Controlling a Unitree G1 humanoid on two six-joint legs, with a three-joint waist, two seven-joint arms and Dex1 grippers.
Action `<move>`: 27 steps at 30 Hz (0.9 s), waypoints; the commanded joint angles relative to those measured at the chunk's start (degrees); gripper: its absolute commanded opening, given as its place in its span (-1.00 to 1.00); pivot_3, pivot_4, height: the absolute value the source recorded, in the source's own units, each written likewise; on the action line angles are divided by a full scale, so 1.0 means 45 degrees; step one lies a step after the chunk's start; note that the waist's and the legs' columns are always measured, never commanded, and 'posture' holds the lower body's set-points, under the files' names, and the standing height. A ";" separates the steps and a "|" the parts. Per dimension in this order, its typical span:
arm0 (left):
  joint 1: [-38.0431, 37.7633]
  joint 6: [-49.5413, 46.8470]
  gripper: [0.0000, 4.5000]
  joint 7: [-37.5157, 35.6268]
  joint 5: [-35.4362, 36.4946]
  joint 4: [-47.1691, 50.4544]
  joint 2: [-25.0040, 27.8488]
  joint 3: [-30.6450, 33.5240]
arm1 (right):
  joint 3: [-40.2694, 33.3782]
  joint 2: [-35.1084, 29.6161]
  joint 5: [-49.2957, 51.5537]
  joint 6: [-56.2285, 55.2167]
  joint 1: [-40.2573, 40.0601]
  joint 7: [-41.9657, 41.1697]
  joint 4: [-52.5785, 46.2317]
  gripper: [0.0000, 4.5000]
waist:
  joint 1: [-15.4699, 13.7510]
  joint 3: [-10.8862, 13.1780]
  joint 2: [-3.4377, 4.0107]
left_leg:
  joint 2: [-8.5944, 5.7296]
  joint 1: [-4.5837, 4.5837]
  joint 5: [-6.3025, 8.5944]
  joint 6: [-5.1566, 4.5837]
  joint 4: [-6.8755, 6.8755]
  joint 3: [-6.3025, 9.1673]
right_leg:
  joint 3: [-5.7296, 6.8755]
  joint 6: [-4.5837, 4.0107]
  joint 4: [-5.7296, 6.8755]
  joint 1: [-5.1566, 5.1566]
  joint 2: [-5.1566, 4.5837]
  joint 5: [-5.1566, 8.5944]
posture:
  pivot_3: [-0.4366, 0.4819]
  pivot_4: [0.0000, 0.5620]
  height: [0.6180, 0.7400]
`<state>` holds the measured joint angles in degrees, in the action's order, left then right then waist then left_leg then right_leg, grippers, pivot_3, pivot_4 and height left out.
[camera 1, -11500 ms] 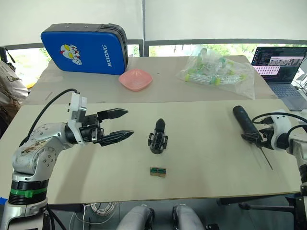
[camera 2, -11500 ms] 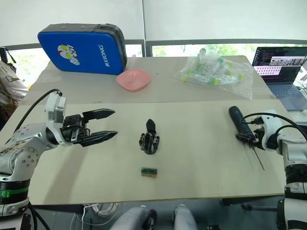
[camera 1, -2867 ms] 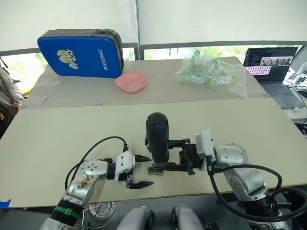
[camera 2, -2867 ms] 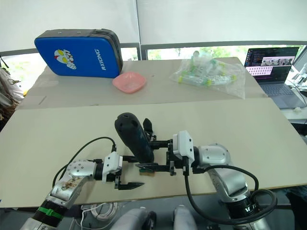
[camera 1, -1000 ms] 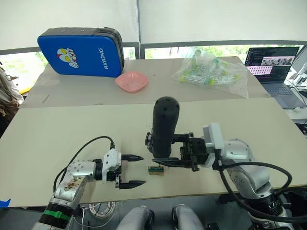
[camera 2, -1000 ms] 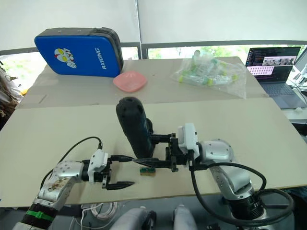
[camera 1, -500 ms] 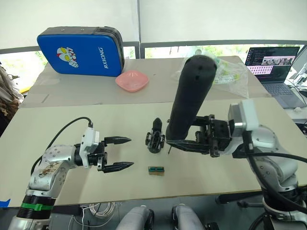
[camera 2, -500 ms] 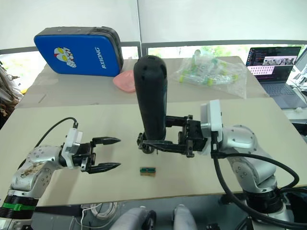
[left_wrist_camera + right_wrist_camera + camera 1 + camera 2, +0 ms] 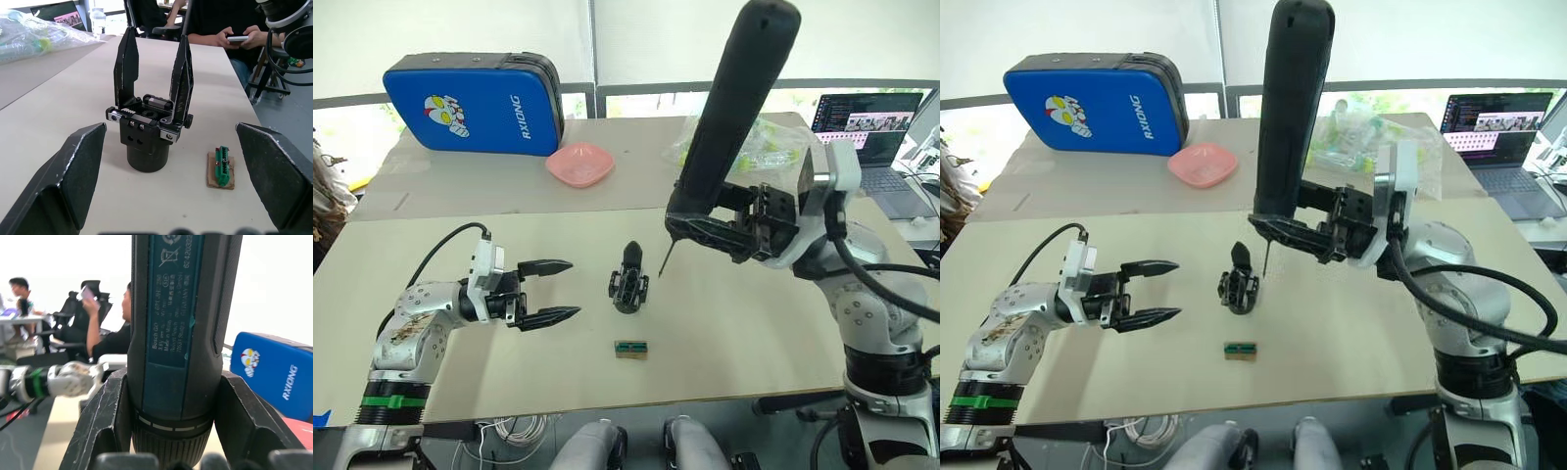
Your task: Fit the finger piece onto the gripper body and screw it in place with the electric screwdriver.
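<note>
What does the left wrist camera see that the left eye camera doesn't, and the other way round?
Left wrist view alone: a seated person holding a phone beyond the table's end, and a close look at the black gripper part, with two fingers pointing up.

Left eye view alone: the blue case, the pink bowl, and the screwdriver held up in the right tool.

Both: the black gripper part standing on the table, the little green block beside it, and the left tool, open and empty.
</note>
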<state>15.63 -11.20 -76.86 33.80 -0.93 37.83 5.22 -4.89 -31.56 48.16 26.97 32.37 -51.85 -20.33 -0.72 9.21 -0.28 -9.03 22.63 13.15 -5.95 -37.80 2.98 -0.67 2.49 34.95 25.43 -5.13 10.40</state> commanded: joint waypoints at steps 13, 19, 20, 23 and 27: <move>0.1207 0.0435 1.00 0.0407 -0.1238 -0.0283 -0.0372 -0.0769 | 0.1248 0.2083 -0.1417 -0.0462 0.1308 0.0318 0.0699 -0.14 | 0.0014 -0.0001 -0.0001 | -0.0017 0.0144 -0.0028 0.0041 -0.0005 -0.0002 | 0.0020 -0.0009 0.0023 0.0171 -0.0001 -0.0008 | -0.05 -0.47 1.00; 0.1383 0.0578 1.00 0.0115 -0.1902 -0.0556 -0.0331 -0.1524 | 0.1690 0.2531 -0.1755 -0.0399 0.1408 0.0245 0.0900 -0.14 | 0.0046 -0.0001 -0.0001 | -0.0016 0.0139 -0.0031 0.0046 -0.0007 -0.0003 | 0.0024 -0.0009 0.0035 0.0176 0.0007 -0.0008 | -0.05 -0.47 1.00; 0.1442 0.0560 1.00 0.0216 -0.1924 -0.0555 -0.0440 -0.1568 | 0.1721 0.2560 -0.1750 -0.0380 0.1412 0.0175 0.0913 -0.14 | 0.0051 -0.0001 -0.0001 | -0.0016 0.0138 -0.0032 0.0047 -0.0007 -0.0003 | 0.0025 -0.0009 0.0038 0.0177 0.0008 -0.0008 | -0.05 -0.47 1.00; 0.1563 0.0554 1.00 0.0422 -0.2006 -0.0584 -0.0725 -0.1673 | 0.1808 0.2562 -0.1793 -0.0332 0.1473 -0.0013 0.1028 -0.14 | 0.0030 -0.0001 -0.0001 | -0.0015 0.0139 -0.0034 0.0050 -0.0008 -0.0001 | 0.0031 -0.0010 0.0037 0.0175 0.0008 -0.0008 | -0.05 -0.47 1.00; 0.1480 0.0908 1.00 0.0755 -0.2286 -0.0736 -0.1068 -0.1715 | 0.1893 0.2539 -0.1889 -0.0311 0.1537 -0.0229 0.1156 -0.14 | 0.0049 -0.0001 -0.0001 | -0.0020 0.0137 -0.0034 0.0049 -0.0012 -0.0003 | 0.0030 -0.0009 0.0036 0.0172 0.0006 -0.0008 | -0.05 -0.47 1.00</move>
<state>22.03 -8.40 -74.23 23.94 -4.61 33.18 -2.65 4.24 -20.26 39.18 26.40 37.18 -52.42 -13.67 -0.50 9.21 -0.28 -9.12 23.25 12.99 -5.73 -37.85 2.97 -0.54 2.45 35.12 26.20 -5.10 10.36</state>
